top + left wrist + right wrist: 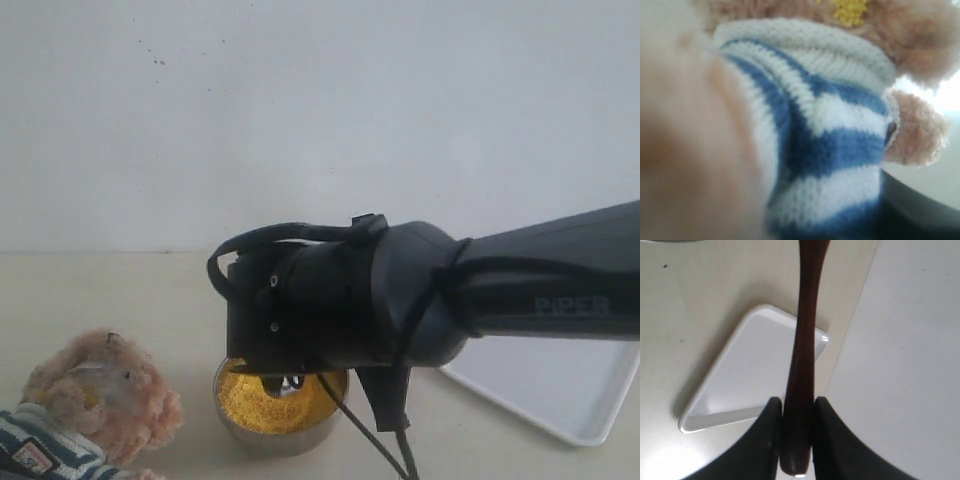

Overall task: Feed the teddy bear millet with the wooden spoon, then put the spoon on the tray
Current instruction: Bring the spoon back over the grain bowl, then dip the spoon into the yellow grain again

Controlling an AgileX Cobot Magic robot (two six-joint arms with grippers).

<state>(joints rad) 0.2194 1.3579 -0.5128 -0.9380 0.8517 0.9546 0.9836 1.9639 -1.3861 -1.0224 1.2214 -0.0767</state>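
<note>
Close to your left wrist camera, the teddy bear (pixel 830 150) fills most of the view. You see blue and white stripes, soft brown fur, and some yellow bits (pixel 850 10) on the fur above the collar. Only one finger of your left pincer shows, so you cannot tell if it is wide or narrow.

At the front left of the worktop (pixel 120 300) the bear sits just beside the steel bowl (pixel 270 440). The millet (pixel 270 400) fills that bowl. Your right arm (pixel 450 290) stretches across from the right, and its wrist hangs right over the bowl.

Your right pincer (pixel 797 402) is narrow. It squeezes the handle of the wooden spoon (pixel 805 340) between both fingers (pixel 832 440). The spoon's scoop end runs out of that view.

Off to the right, the tray (pixel 560 395) lies flat on the worktop, apart from the bowl. Behind it all stands a white wall (pixel 300 100).
</note>
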